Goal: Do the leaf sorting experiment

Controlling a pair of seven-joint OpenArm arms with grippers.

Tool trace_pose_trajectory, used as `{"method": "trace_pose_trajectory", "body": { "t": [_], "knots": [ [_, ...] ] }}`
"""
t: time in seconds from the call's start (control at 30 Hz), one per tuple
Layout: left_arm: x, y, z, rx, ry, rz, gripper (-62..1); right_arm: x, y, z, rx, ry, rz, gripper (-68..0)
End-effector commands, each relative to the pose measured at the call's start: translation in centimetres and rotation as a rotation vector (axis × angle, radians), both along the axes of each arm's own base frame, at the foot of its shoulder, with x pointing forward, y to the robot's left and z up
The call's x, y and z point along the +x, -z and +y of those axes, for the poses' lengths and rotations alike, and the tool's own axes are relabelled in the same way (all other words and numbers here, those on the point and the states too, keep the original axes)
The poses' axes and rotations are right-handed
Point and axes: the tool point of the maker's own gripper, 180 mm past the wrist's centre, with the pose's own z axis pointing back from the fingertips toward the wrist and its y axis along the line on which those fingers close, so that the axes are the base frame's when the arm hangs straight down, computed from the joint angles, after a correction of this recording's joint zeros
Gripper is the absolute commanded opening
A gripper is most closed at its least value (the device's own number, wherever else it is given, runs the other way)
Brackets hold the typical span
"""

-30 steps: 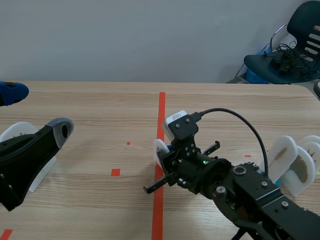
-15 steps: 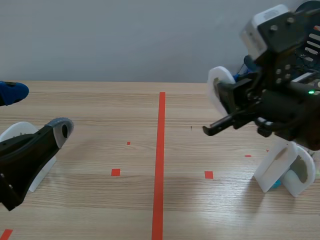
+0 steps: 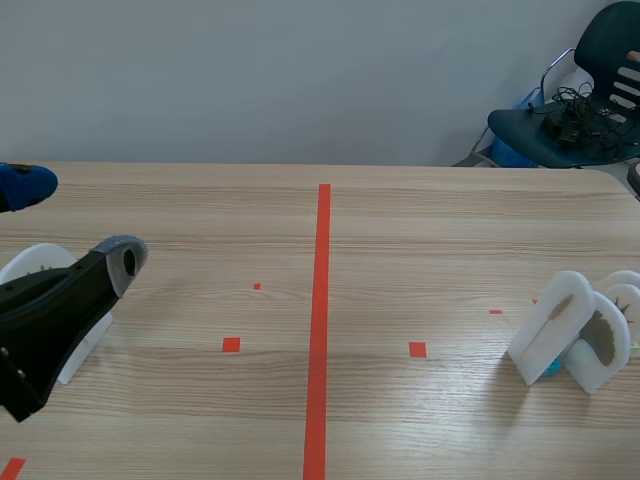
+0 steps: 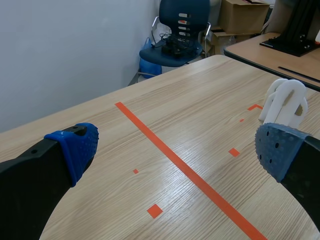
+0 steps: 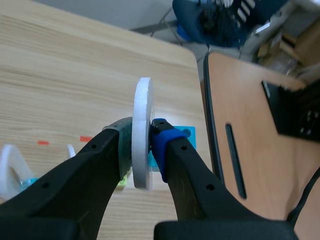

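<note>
- The right gripper (image 5: 142,144) is clamped on a white disc (image 5: 143,107), held upright and edge-on between its two pads. The disc's rim stands clear ahead of the fingertips.
- The step in hand looks to be the carrying of one disc in the sorting. The disc hangs above the table (image 5: 60,65), near the table's corner.
- A cyan block (image 5: 186,134) shows just behind the disc, past the blue-padded finger. Whether disc and block touch cannot be told.
- A cluster of white discs (image 5: 7,170) stands on the table beside the gripper's other finger, lower than the held disc and apart from it.
- The next move, by this reading, calls for lowering the disc to its place among the sorted pieces and keeping it upright as the pads release. A tilt on the way down could topple its neighbours.
- The left gripper (image 4: 175,150) holds nothing, its fingers spread wide. The cluster lies well ahead of it, past its right finger and across the red tape line (image 4: 175,160).
- Another white piece (image 3: 35,260) sits just beside the left gripper, partly hidden behind its finger.
</note>
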Motion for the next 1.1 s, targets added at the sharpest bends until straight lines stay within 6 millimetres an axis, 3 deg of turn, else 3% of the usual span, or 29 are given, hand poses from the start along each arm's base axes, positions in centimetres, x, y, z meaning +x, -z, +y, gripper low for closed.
{"method": "trace_pose_trajectory", "body": {
  "t": [0.0, 0.13, 0.27, 0.53, 0.7, 1.07],
  "knots": [
    [0.1, -0.7, -0.2, -0.023, 0.006, -0.021, 1.4, -0.3, 2.1, -0.9, 0.035, 0.027, 0.039, -60.9],
    [0.1, -0.6, -0.2, -0.023, 0.006, -0.021, 1.4, -2.1, 6.1, -3.9, 0.073, 0.108, 0.108, -60.9],
    [0.1, -0.6, -0.2, -0.023, 0.006, -0.021, 1.4, -3.3, 8.3, -5.8, 0.088, 0.145, 0.109, -61.0],
    [0.1, -0.7, -0.2, -0.023, 0.006, -0.021, 1.4, -4.0, 11.5, -6.0, 0.193, 0.076, 0.086, -60.9],
    [0.1, -0.7, -0.2, -0.023, 0.006, -0.021, 1.4, -3.8, 12.4, -5.2, 0.285, 0.013, 0.042, -60.9],
    [0.1, -0.7, -0.2, -0.023, 0.006, -0.021, 1.4, -3.3, 15.0, -0.2, 0.370, -0.110, 0.087, -60.9]
  ]
}}
